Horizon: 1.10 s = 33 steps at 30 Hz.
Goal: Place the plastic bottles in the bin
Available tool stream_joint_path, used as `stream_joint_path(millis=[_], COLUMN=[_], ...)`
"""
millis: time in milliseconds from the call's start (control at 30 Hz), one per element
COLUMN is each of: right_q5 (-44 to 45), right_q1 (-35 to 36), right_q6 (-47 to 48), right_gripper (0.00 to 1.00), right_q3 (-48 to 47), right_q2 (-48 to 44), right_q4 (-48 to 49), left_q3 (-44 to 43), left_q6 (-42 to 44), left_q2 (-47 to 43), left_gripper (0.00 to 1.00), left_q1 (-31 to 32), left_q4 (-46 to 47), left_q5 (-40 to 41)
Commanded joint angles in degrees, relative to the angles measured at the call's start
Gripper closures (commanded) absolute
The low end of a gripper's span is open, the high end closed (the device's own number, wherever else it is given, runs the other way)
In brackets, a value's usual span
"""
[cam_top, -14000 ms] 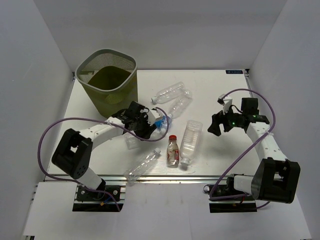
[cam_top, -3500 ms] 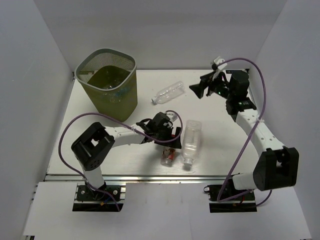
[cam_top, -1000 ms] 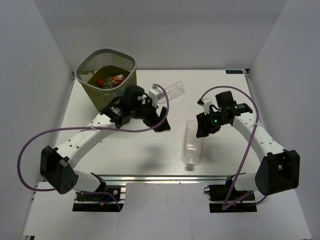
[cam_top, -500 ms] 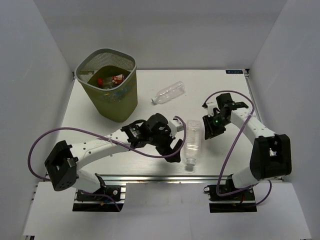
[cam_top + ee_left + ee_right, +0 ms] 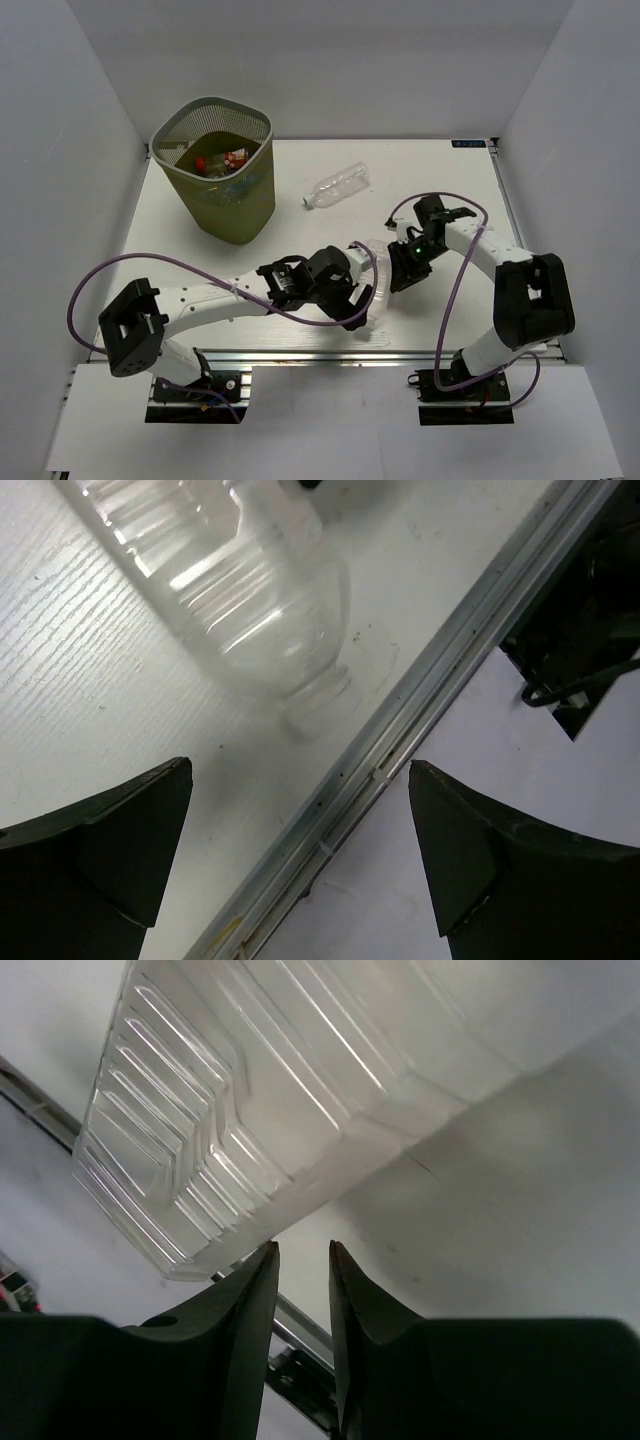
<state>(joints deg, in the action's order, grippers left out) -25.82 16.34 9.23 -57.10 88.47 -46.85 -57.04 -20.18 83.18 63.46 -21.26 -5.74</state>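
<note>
A large clear plastic bottle [image 5: 377, 300] lies near the table's front edge, its neck [image 5: 318, 694] pointing at the edge rail. My left gripper [image 5: 356, 308] hovers over its neck end, open wide with nothing between the fingers [image 5: 300, 770]. My right gripper [image 5: 398, 274] sits at the bottle's ribbed base [image 5: 230, 1110], its jaws a narrow gap apart and empty [image 5: 303, 1252]. A second clear bottle [image 5: 338, 186] lies at the table's far middle. The olive wire-mesh bin [image 5: 236, 210] stands at the far left with a red-capped bottle [image 5: 206, 161] and others inside.
The aluminium edge rail [image 5: 440, 670] of the table runs right beside the large bottle's neck. Purple cables [image 5: 180, 262] loop from both arms over the table. White walls close in the left, right and back.
My left arm swung from mid-table to over the large bottle at the front edge. The right gripper moved in to the bottle's base and its jaws narrowed.
</note>
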Motion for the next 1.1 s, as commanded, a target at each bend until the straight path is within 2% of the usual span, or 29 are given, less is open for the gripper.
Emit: stream_joint_path(millis=[0, 167, 400, 667, 933, 1067], right_q5=[-6.69, -9.59, -8.54, -10.02, -15.74, -16.36], right_q1=[2.03, 4.23, 3.96, 3.88, 5.01, 5.90], right_q6=[-3.25, -5.45, -5.10, -4.14, -0.45, 0.61], right_gripper=[0.68, 0.69, 0.69, 0.68, 0.74, 0.74], right_q3=[-0.38, -2.22, -2.23, 0.06, -0.99, -1.08], right_q2=[1.88, 3.38, 2.33, 0.74, 2.76, 3.29], right_q4=[2.72, 4.66, 5.27, 5.81, 2.03, 0.88], left_q3=[-1.58, -5.37, -9.31, -8.71, -13.18, -13.19], left_q6=[-1.87, -3.80, -6.26, -9.43, -12.07, -14.52], left_q2=[1.89, 7.34, 13.23, 14.38, 13.86, 12.71], left_gripper=[0.01, 0.01, 0.01, 0.01, 0.01, 0.01], left_q1=[1.40, 3.34, 6.23, 6.76, 6.76, 6.76], left_q4=[1.74, -2.47, -10.46, -11.00, -12.22, -14.24], left_q5=[4.94, 9.08, 13.47, 17.42, 18.48, 19.26])
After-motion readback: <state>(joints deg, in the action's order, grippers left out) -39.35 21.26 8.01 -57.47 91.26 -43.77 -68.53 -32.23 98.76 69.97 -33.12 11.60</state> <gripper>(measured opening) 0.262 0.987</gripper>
